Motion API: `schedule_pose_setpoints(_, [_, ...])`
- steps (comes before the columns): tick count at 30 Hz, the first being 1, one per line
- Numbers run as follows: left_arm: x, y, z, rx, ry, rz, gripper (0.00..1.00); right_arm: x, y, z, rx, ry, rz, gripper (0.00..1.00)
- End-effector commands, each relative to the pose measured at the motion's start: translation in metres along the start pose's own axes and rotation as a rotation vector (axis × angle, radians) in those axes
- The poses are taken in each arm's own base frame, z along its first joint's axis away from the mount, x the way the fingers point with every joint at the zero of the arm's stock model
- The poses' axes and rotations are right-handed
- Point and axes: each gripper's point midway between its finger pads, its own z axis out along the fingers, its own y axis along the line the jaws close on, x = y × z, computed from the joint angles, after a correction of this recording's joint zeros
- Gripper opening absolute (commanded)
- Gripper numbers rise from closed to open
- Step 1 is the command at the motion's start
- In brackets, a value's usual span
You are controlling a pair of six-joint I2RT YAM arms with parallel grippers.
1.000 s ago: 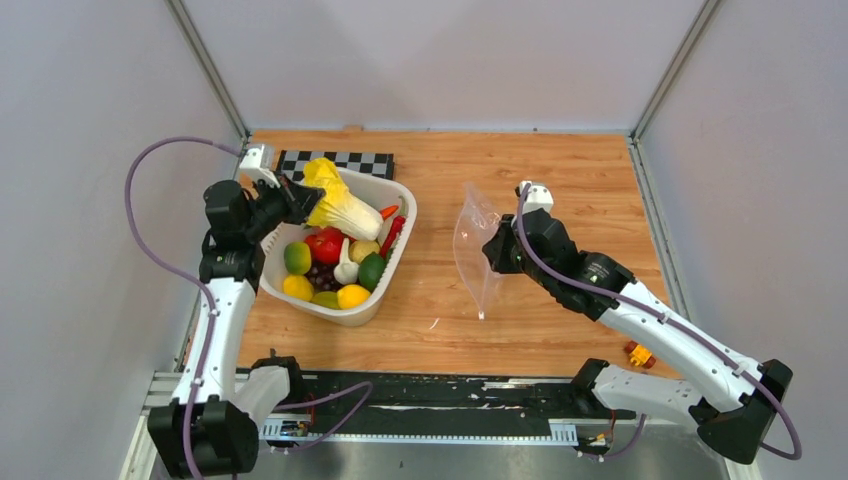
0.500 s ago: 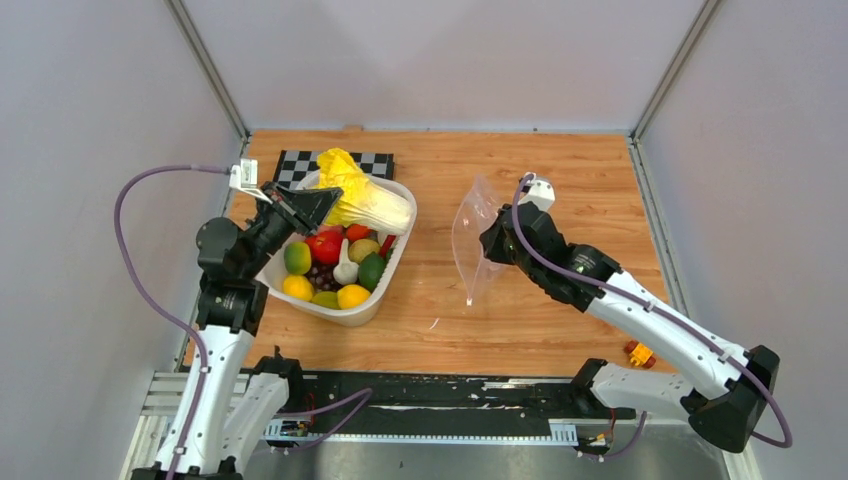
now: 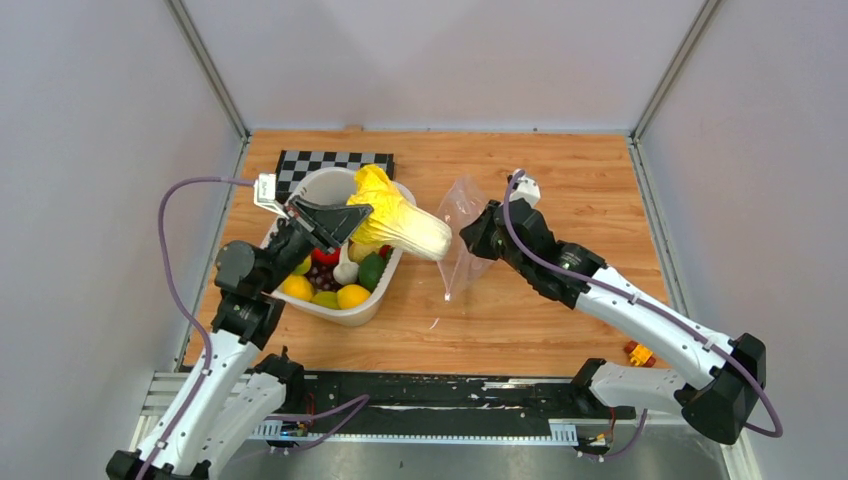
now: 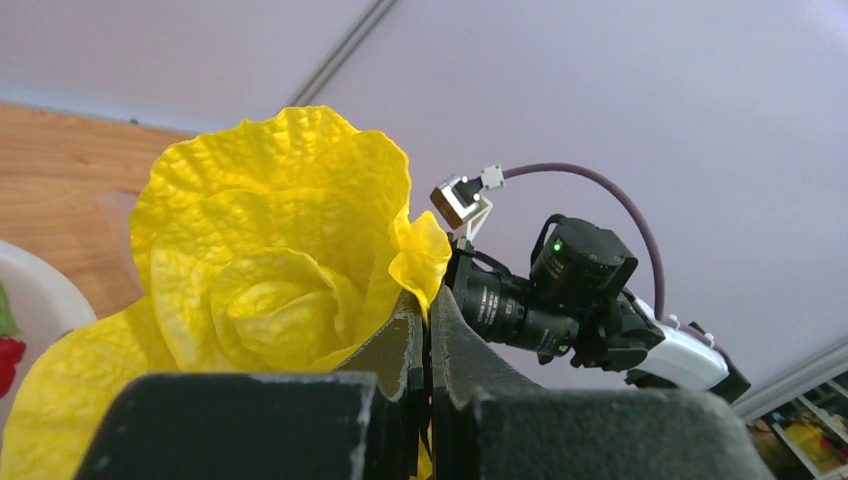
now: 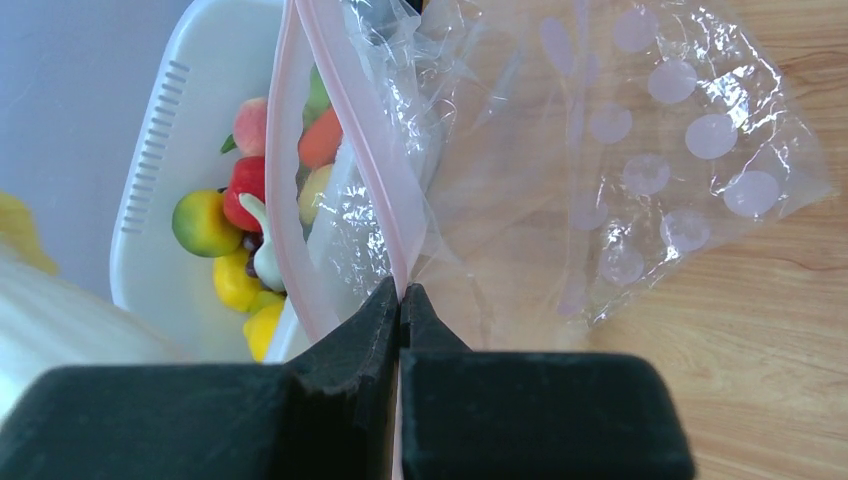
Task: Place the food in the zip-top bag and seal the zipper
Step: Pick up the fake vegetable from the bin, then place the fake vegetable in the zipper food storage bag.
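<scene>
Our left gripper [image 4: 425,300] pinches the yellow-leaved white cabbage [image 4: 270,270] tight. Our right gripper [image 5: 400,292] pinches the clear crinkly plastic bag [image 5: 620,170] by its pink strip [image 5: 355,130]. We think nothing is inside yet.

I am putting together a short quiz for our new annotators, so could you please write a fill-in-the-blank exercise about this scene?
1. The left end effector is shut on the ____ leaves of the cabbage.
2. The right end effector pinches the bag by its ____ strip.
3. A lemon lies with other food in the ____ basket.

Missing words: yellow; pink; white.
</scene>
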Motion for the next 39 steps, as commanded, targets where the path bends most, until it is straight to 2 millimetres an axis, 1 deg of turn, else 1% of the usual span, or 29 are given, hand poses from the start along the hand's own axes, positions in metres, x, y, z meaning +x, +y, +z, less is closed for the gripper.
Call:
schedule_pose_setpoints(1, [-0.004,-0.016,0.007,0.079,-0.074,-0.035,0.0,-0.009,0.023,-0.003,-0.106,-0.028,0.064,0.0])
schedule_pose_setpoints(3, [0.002,-0.015,0.012,0.079,-0.068,-0.037,0.0,-0.008,0.025,-0.003,-0.123,-0.025,0.071,0.0])
schedule_pose_setpoints(8, [0.011,-0.013,0.02,0.08,-0.066,-0.034,0.0,-0.006,0.029,-0.005,-0.148,-0.012,0.077,0.0])
schedule_pose_setpoints(11, [0.018,0.001,0.02,0.015,-0.053,0.008,0.0,-0.007,0.029,-0.008,-0.154,-0.017,0.082,0.0])
schedule_pose_setpoints(12, [0.023,0.011,0.018,-0.033,-0.034,0.024,0.0,-0.007,0.028,-0.009,-0.152,-0.021,0.084,0.0])
schedule_pose_setpoints(14, [0.025,0.025,0.013,-0.1,-0.032,0.06,0.0,-0.01,0.027,-0.013,-0.156,-0.032,0.086,0.0])
schedule_pose_setpoints(17, [0.028,0.042,0.008,-0.168,-0.037,0.094,0.0,-0.012,0.034,-0.019,-0.199,-0.03,0.074,0.0])
schedule_pose_setpoints(22, [0.033,0.051,0.012,-0.2,-0.036,0.117,0.0,-0.009,0.054,-0.026,-0.289,0.018,0.035,0.0])
schedule_pose_setpoints(24, [0.037,0.052,0.015,-0.212,-0.029,0.124,0.0,-0.008,0.057,-0.027,-0.298,0.03,0.028,0.0])
schedule_pose_setpoints(25, [0.038,0.053,0.016,-0.225,-0.027,0.133,0.0,-0.008,0.056,-0.027,-0.292,0.033,0.026,0.0])
schedule_pose_setpoints(29, [0.042,0.067,0.014,-0.347,-0.006,0.202,0.0,-0.008,0.048,-0.026,-0.258,0.027,0.015,0.0])
schedule_pose_setpoints(32, [0.046,0.071,0.016,-0.412,0.011,0.248,0.0,-0.006,0.051,-0.026,-0.272,0.039,0.008,0.0])
schedule_pose_setpoints(35, [0.053,0.073,0.019,-0.453,0.014,0.27,0.0,-0.004,0.048,-0.022,-0.249,0.045,0.027,0.0])
schedule_pose_setpoints(39, [0.055,0.077,0.018,-0.503,0.013,0.299,0.0,-0.005,0.03,-0.018,-0.147,0.036,0.029,0.0])
